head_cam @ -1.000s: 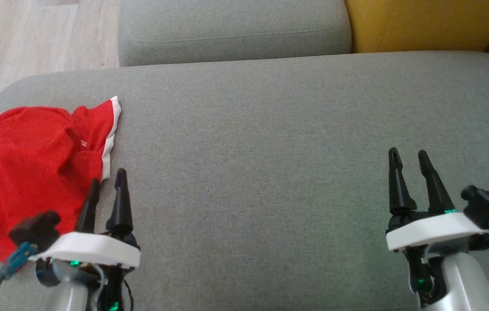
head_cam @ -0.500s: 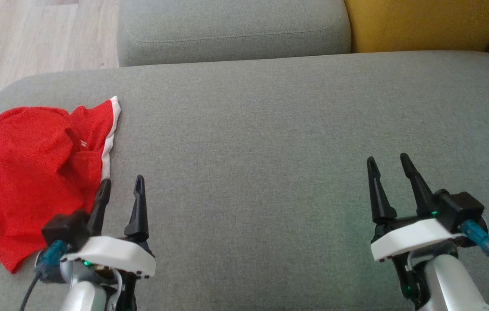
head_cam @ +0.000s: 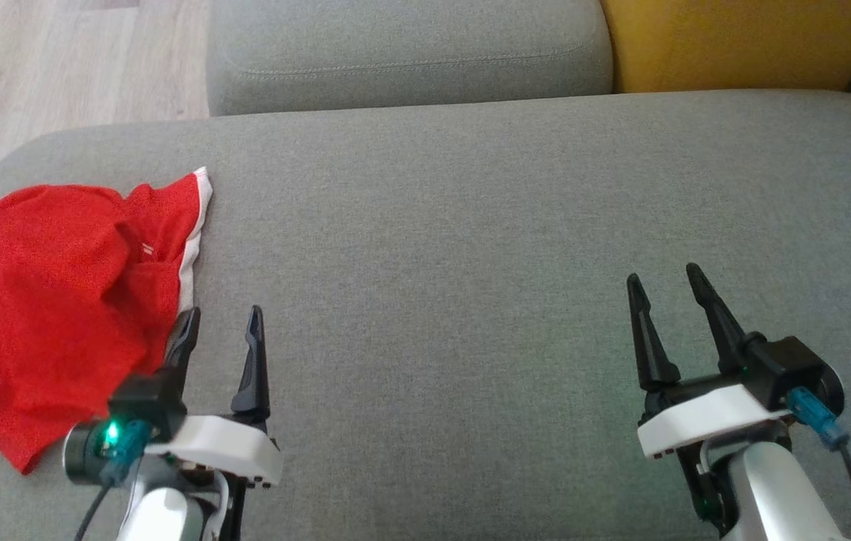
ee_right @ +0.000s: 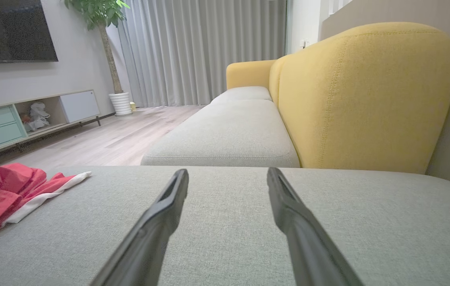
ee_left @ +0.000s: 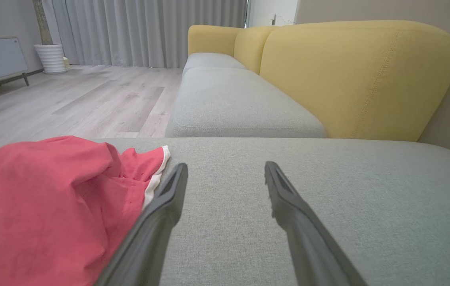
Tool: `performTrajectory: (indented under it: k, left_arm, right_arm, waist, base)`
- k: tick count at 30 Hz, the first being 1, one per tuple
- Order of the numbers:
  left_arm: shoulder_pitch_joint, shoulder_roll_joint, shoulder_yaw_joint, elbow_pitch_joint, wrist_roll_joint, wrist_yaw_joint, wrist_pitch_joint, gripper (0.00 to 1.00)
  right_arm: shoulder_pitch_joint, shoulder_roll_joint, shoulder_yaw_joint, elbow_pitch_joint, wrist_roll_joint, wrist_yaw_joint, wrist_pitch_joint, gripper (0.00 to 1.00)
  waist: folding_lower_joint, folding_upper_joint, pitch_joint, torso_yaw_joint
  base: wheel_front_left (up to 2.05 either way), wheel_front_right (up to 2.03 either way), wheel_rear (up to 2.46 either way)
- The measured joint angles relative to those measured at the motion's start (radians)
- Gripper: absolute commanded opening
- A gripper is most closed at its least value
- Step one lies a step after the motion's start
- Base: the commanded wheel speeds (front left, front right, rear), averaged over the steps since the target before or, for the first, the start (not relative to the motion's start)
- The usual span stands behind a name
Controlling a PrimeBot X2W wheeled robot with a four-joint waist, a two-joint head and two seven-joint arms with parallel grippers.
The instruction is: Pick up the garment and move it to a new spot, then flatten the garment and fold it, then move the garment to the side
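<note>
Red garment [head_cam: 57,300] crumpled on grey sofa [head_cam: 433,225]; left jaws spread, empty, beside it; right jaws likewise.

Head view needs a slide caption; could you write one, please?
Crumpled red mesh garment beside open left claw on grey fabric cushion.

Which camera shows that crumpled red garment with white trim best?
The head view: it looks down on nearly the whole red garment. The left wrist view shows one side, cropped; the right wrist view, a corner.
</note>
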Motion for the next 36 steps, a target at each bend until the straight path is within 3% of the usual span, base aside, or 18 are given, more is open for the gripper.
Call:
performTrajectory:
  k: [6, 26, 36]
  left_arm:
    - [0.000, -0.012, 0.005, 0.024, 0.017, 0.001, -0.018, 1.00]
    - [0.001, -0.078, 0.100, 0.111, 0.088, -0.061, -0.053, 1.00]
    - [0.001, -0.086, 0.110, 0.129, 0.106, -0.078, -0.053, 1.00]
  right_arm:
    - [-0.010, 0.000, 0.007, 0.020, 0.013, 0.000, -0.014, 1.00]
    - [-0.036, -0.003, 0.040, 0.123, 0.232, 0.000, 0.014, 1.00]
    - [-0.051, -0.003, 0.042, 0.131, 0.204, 0.000, 0.013, 1.00]
  waist:
    - [0.0000, 0.0000, -0.001, 0.002]
    - [0.0000, 0.0000, -0.002, -0.002]
    - [0.0000, 0.0000, -0.001, -0.004]
  base:
    - [0.00, 0.00, 0.00]
    - [0.00, 0.00, 0.00]
    - [0.00, 0.00, 0.00]
